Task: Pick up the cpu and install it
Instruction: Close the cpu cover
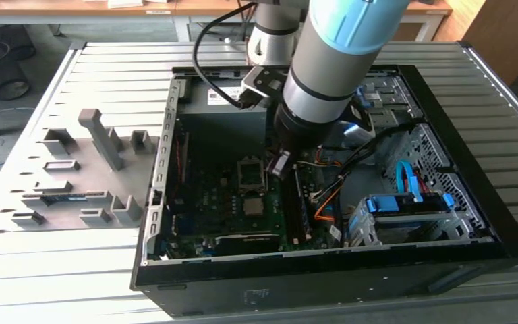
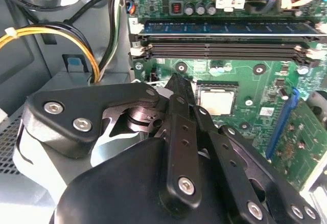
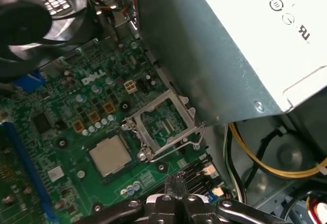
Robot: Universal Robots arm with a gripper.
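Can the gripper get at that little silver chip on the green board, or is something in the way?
Probably yes. The cpu lies uncovered on the motherboard, its metal retention frame open beside it, nothing above it. The gripper, shut, hangs close by the memory slots.

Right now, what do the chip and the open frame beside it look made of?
The chip: dull silver metal top, matte, softly lit, no glare. The open frame: thin bare metal, probably steel, brighter sheen along bent edges.
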